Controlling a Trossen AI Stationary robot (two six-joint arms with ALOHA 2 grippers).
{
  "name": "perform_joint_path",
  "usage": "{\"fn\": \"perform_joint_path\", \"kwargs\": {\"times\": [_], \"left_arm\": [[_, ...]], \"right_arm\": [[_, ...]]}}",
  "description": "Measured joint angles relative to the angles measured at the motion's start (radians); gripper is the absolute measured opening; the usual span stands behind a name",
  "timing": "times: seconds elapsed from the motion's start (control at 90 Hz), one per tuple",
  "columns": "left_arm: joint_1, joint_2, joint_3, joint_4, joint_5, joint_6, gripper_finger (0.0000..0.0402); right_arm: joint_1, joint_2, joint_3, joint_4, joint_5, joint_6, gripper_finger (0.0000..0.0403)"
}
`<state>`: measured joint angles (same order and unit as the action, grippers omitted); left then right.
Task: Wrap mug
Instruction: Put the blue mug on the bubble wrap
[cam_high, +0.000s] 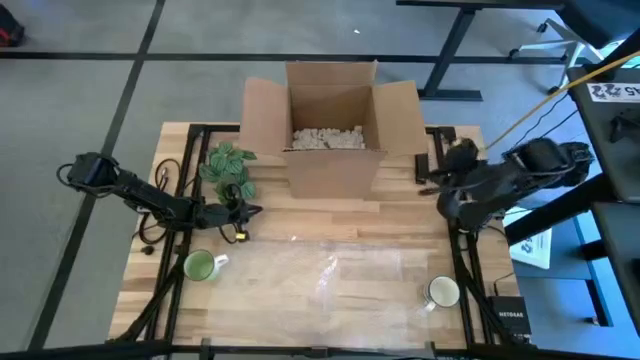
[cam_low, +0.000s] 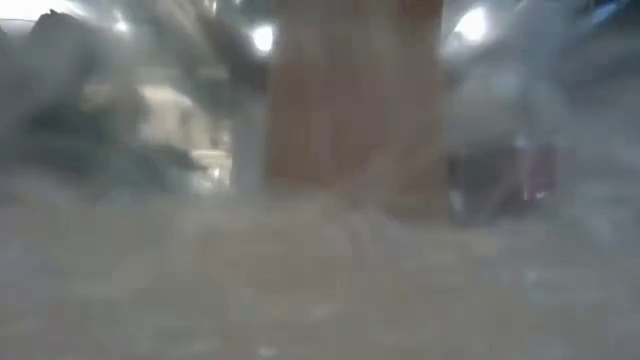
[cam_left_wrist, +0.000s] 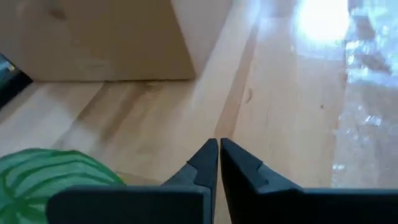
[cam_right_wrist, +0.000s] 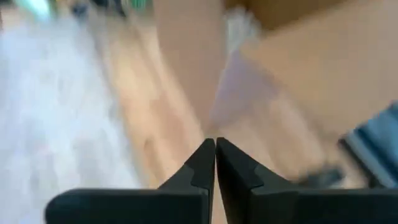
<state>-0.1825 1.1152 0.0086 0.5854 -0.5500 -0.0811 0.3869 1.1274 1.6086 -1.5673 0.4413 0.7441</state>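
Left claw (cam_high: 243, 212): closed, empty, low beside the potted plant (cam_high: 228, 163) near desk's (cam_high: 330, 305) left edge. Right claw (cam_high: 428, 187): closed, empty, at right edge beside cardboard box (cam_high: 330, 125).

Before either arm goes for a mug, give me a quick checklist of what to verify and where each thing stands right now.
1. Left gripper empty: ok, fingers shut on nothing, beside the green plant.
2. Right gripper empty: ok, shut, at the table's right edge near the cardboard box.
3. Green mug upright and free: ok, front left, nothing touching it.
4. White mug upright and free: ok, front right.
5. Clear wrap sheet laid flat between the mugs: ok, though its edges are hard to trace.
6. Low view usable: not ok, it shows only blur.
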Motion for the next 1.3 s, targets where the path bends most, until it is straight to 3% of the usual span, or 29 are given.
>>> {"fn": "perform_joint_path", "kwargs": {"times": [0.1, 0.2, 0.411, 0.5, 0.589, 0.722, 0.889, 1.156, 1.3], "left_arm": [[0.000, 0.000, 0.000, 0.001, 0.000, -0.084, 0.0000], [0.002, 0.000, 0.000, 0.000, 0.000, -0.175, 0.0000], [0.014, 0.000, 0.000, 0.016, 0.000, -0.258, 0.0000], [0.017, 0.000, 0.003, 0.062, 0.012, -0.289, 0.0000], [0.019, 0.001, 0.031, 0.094, 0.109, -0.288, 0.0000], [0.019, 0.000, 0.126, 0.079, 0.198, -0.305, 0.0000], [0.020, 0.015, 0.310, -0.118, 0.277, -0.332, 0.0000], [0.017, 0.169, 0.609, -0.354, 0.386, -0.298, 0.0004], [0.004, 0.270, 0.721, -0.390, 0.398, -0.300, 0.0040]], "right_arm": [[0.007, 0.051, 0.009, 0.002, -0.136, 0.037, 0.0000], [0.042, 0.069, -0.027, -0.002, -0.154, 0.095, 0.0000], [0.197, 0.039, -0.158, -0.001, 0.009, 0.257, 0.0000], [0.257, 0.000, -0.261, -0.004, 0.021, 0.363, 0.0000], [0.316, -0.046, -0.386, 0.017, -0.004, 0.467, 0.0000], [0.408, -0.144, -0.560, 0.134, 0.000, 0.547, 0.0000], [0.488, -0.260, -0.685, 0.186, 0.018, 0.620, 0.0000], [0.504, -0.358, -0.711, 0.167, 0.044, 0.634, 0.0001], [0.504, -0.362, -0.711, 0.094, 0.013, 0.640, 0.0012]]}}
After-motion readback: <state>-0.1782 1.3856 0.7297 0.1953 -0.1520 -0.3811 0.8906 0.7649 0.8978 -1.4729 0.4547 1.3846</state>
